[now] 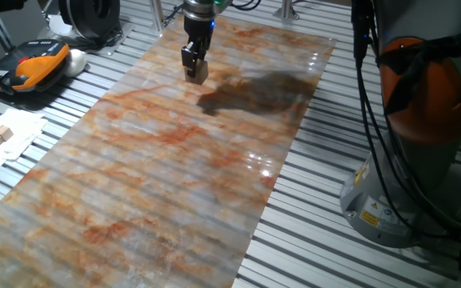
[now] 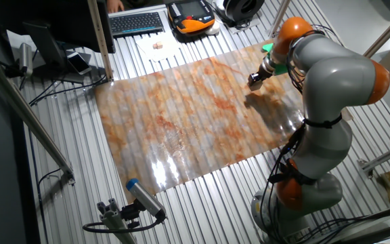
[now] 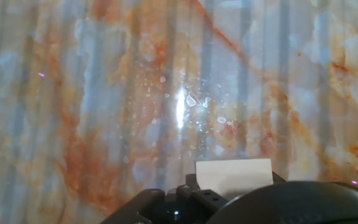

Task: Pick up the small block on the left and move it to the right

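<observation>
A: What lies at the far left?
B: Two tiny tan cubes (image 1: 3,134) on white paper (image 1: 10,136), off the marbled sheet (image 1: 158,184) — beyond them an orange-and-black pendant (image 1: 26,66)

A: And the small block (image 1: 198,72)?
B: At the sheet's far end, gripped between the fingers of the gripper (image 1: 195,67), jaws narrowed onto it; whether it touches the sheet, I cannot tell

A: Further right?
B: A dark shadow (image 1: 254,92) on the sheet — then the arm's grey base (image 1: 406,184)
</observation>
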Controlling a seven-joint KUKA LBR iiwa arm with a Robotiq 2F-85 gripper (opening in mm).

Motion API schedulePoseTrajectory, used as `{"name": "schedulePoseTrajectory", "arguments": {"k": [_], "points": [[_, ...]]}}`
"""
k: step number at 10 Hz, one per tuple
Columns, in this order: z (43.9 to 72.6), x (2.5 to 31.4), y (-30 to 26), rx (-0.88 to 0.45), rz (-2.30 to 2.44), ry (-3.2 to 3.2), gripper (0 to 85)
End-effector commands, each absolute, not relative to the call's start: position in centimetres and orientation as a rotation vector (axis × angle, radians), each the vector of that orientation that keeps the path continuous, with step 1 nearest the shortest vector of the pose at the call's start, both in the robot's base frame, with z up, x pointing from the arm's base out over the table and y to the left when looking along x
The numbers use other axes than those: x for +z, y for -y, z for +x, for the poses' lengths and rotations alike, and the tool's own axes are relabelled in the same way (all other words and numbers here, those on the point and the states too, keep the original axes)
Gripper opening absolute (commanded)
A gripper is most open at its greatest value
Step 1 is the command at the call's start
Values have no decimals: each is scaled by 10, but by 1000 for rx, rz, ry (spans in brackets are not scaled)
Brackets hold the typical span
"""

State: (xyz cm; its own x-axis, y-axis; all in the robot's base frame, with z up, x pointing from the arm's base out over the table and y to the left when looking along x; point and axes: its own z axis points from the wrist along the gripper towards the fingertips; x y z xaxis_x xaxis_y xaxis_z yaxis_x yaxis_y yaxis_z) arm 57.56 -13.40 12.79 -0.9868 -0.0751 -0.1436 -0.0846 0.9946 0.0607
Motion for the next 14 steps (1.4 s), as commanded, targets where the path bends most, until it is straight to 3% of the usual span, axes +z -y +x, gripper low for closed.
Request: {"name": "schedulePoseTrajectory", "arguments": {"k": [1, 6, 14], "points": [[576, 128, 134, 91, -131, -2999, 0], [582, 129, 130, 112, -142, -3023, 0], [606, 144, 92, 29, -21, -3054, 0]]}}
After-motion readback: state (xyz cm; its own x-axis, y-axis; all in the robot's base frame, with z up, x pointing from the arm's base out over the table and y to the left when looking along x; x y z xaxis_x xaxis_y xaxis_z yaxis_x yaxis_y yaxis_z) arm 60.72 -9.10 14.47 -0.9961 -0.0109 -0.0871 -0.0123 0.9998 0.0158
